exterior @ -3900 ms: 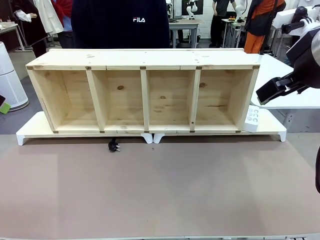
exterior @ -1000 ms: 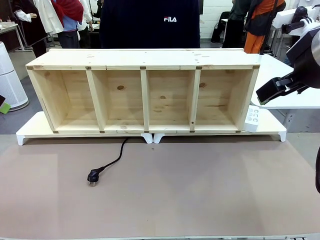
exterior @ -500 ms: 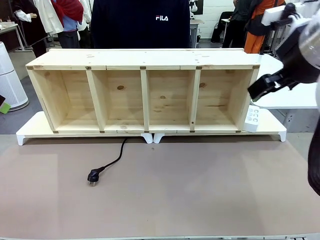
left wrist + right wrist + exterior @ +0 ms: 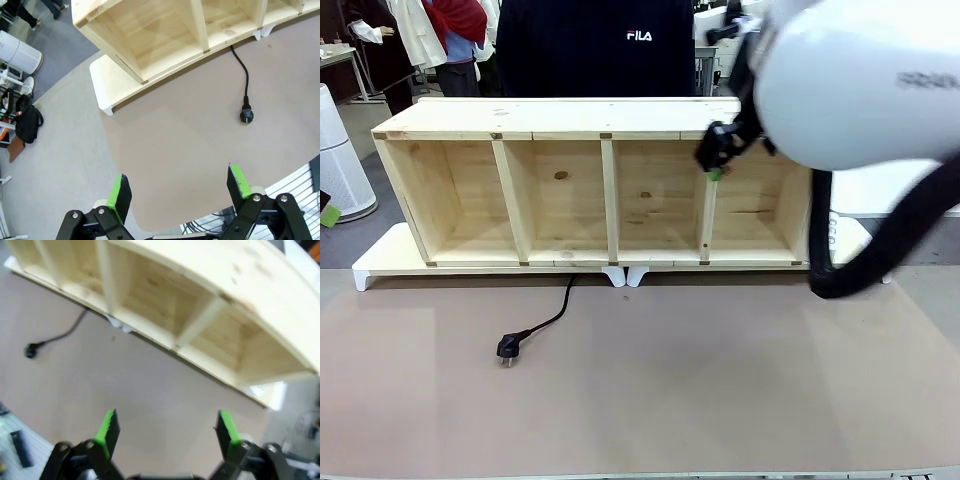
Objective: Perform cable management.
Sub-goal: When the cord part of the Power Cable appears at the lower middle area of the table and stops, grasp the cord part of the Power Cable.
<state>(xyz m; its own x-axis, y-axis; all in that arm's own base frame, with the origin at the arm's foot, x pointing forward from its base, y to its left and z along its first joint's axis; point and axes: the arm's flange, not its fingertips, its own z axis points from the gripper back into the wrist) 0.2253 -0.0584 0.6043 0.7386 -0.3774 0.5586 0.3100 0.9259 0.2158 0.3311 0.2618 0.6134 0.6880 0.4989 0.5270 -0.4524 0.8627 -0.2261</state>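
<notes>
The cable is thin and black. It comes out from under the wooden shelf and curves across the brown mat to its plug. My right arm hangs high in front of the shelf's right half. Its right gripper is far above the cable. In the right wrist view the right gripper is open and holds nothing, with the cable and plug far off at the left. The left gripper is open and holds nothing above the mat's corner, well short of the plug.
The shelf with its open compartments lies on white risers at the mat's far edge. A person in a dark top stands behind it. The arm's black hose loops down at the right. Bare mat stretches in front.
The cable has come out from under the shelf onto the mat and now lies still. My right arm has swung in from the right edge to the front of the shelf.
</notes>
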